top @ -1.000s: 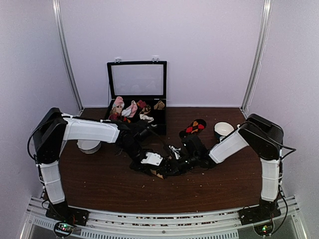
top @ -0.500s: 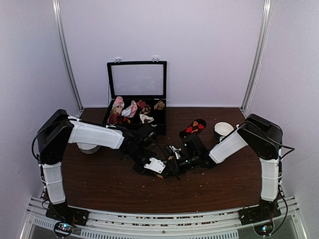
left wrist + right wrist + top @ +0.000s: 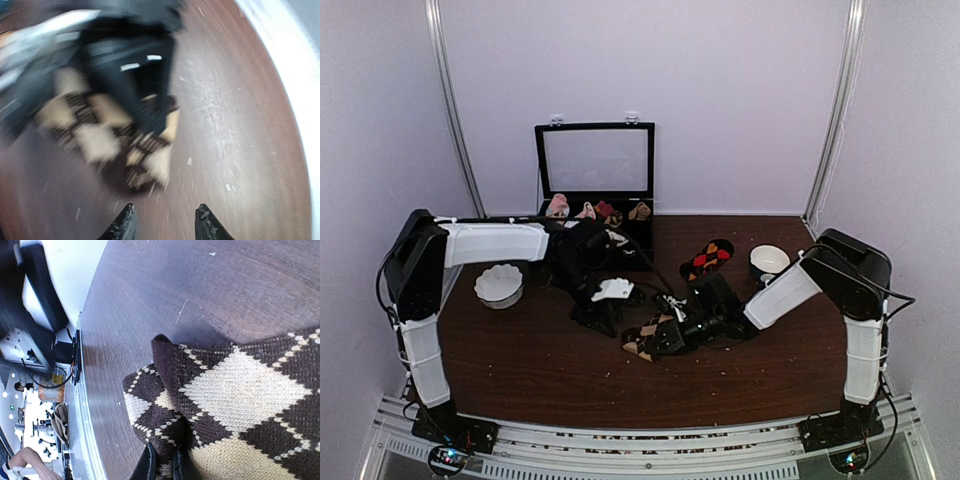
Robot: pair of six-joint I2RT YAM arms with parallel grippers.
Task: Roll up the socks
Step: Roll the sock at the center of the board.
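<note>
Your left pincer (image 3: 165,216) has backed away from the tan argyle sock (image 3: 648,338), jaws parted and empty; your right pincer (image 3: 164,465) pinches its edge, probably anchoring it on the counter (image 3: 540,375) for rolling.

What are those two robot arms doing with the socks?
They are working on rolling socks on the table. The right pincer is pinching the edge of a black sock with tan diamonds in the middle of the table. The sock looks bunched up, not a tidy roll yet. The left pincer is open and empty, hovering just beside that sock. A second sock with red diamonds lies farther back, untouched.
</note>
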